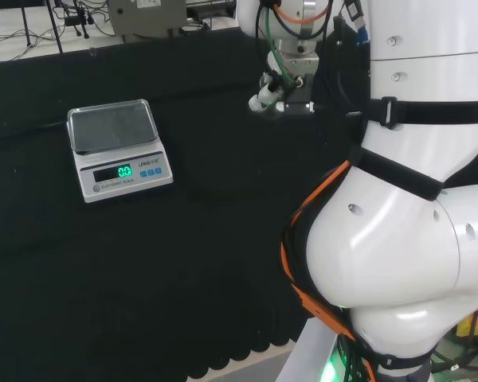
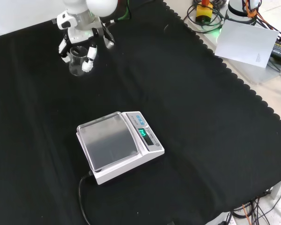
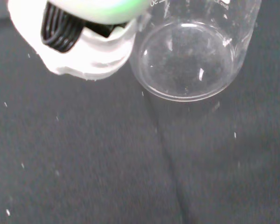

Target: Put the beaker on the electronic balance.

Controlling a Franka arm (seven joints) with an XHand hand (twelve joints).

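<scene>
A clear glass beaker [image 2: 77,61] stands upright at the far left of the cloth in the front view. The hand [image 2: 79,35] reaches down over it, with white fingertips [image 2: 90,61] on both sides of its wall. In the wrist view a fingertip [image 3: 84,46] lies against the beaker [image 3: 186,60], whose round base shows over the cloth; I cannot tell whether it is lifted. In the head view the hand [image 1: 272,94] shows beside the arm's links. The electronic balance [image 2: 117,145] [image 1: 119,147], with a bare steel pan and a lit green display, sits well apart from the hand.
The black cloth [image 2: 201,117] ends in a scalloped edge at the front view's right, where a white sheet [image 2: 246,42] and cables lie. A black cord [image 2: 82,197] leads off the balance. A grey box [image 1: 147,16] stands behind the bench.
</scene>
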